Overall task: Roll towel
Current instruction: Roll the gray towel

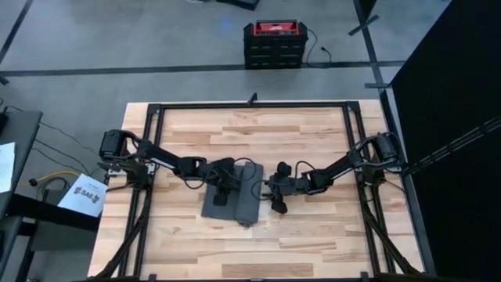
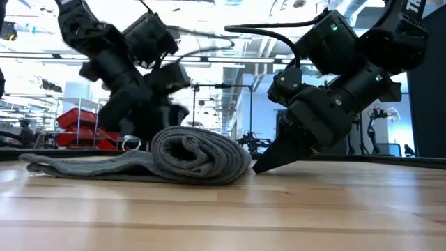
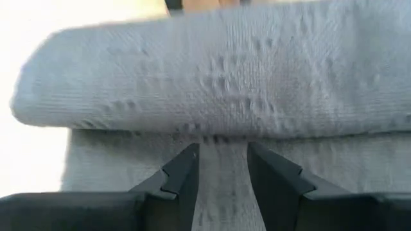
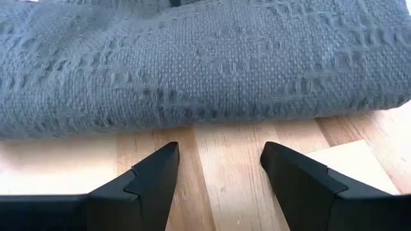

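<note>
The towel lies near the middle of the wooden table, between the two arms. It is partly rolled: in the low view a thick roll sits on the side toward the right arm, and a flat tail of the same cloth stretches out toward the left arm.

The left end effector is over the flat tail, just beside the roll. Its fingers stand a little apart with cloth showing in the gap between them, and they hold nothing that I can see. The right end effector is on the bare wood on the other side of the roll, low and near it but not touching. Its fingers are a little way apart and empty.

The cloth looks soft and limp, with a knitted texture — it probably weighs little and bends everywhere, so it will not keep a shape by itself. The roll seems loose, and I think it can open again if one side is pushed more than the other. The woven surface should give good friction against the fingers, so slipping is not the main worry; sagging is.

In my judgement the best places to take hold are the two ends of the roll, or the free edge of the flat tail — a pinch through only one layer would just pull that layer out.
</note>
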{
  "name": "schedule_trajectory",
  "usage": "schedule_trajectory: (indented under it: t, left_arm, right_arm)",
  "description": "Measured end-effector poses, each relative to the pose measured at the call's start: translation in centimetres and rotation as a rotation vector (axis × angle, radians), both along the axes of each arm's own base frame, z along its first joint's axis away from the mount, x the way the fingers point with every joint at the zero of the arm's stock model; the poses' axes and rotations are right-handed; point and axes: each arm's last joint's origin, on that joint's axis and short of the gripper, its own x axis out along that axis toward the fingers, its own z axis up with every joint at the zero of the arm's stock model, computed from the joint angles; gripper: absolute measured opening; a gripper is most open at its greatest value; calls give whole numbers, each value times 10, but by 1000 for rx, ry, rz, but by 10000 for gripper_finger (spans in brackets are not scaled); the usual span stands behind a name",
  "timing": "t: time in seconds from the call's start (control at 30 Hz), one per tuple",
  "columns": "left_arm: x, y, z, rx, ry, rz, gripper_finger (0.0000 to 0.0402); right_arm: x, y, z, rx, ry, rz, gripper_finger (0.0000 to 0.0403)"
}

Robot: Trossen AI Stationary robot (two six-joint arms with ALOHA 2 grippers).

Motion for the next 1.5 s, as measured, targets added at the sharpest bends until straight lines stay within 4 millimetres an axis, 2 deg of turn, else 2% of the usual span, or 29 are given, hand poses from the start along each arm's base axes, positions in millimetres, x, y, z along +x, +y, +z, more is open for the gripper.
schedule_trajectory:
  t: [0.17,0.23,0.33,0.4,0.63,0.83,1.0,1.23,1.5]
  left_arm:
    - [-3,1,23,45,-6,6,118]
    - [-2,1,35,53,-52,5,118]
    - [0,1,42,52,-105,6,118]
    - [0,1,35,48,-84,-4,118]
    - [10,0,-17,27,-2,-6,118]
    - [17,1,-37,-12,11,19,118]
    - [21,1,-43,-44,-16,23,118]
    - [19,1,-39,-37,-20,16,118]
    - [17,1,-37,-32,-10,12,118]
  right_arm:
    - [0,0,0,-2,0,5,221]
    - [0,0,0,-15,3,18,221]
    - [0,0,0,-40,8,49,221]
    - [0,1,0,-52,5,69,221]
    - [1,2,1,-92,-1,121,221]
    - [2,-1,1,-80,-21,113,221]
    - [5,-3,5,-76,-71,103,221]
    - [7,-6,13,-114,-103,127,221]
    - [10,-6,31,-156,-178,136,221]
